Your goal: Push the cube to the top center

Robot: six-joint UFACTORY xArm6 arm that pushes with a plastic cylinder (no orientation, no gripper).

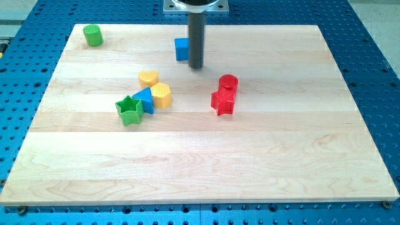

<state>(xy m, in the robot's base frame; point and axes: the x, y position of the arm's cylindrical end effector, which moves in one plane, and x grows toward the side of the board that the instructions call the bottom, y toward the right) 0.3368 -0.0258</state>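
A blue cube [181, 49] sits near the top centre of the wooden board [250, 156]. My tip [196, 65] is down on the board just to the cube's right and slightly below it, touching or almost touching its right side. The rod hides the cube's right edge.
A green cylinder [93, 35] stands at the top left. A yellow heart [148, 78], a yellow hexagon [161, 95], a blue triangle [145, 99] and a green star [129, 109] cluster left of centre. A red cylinder [228, 83] and a red star [222, 101] touch, right of centre.
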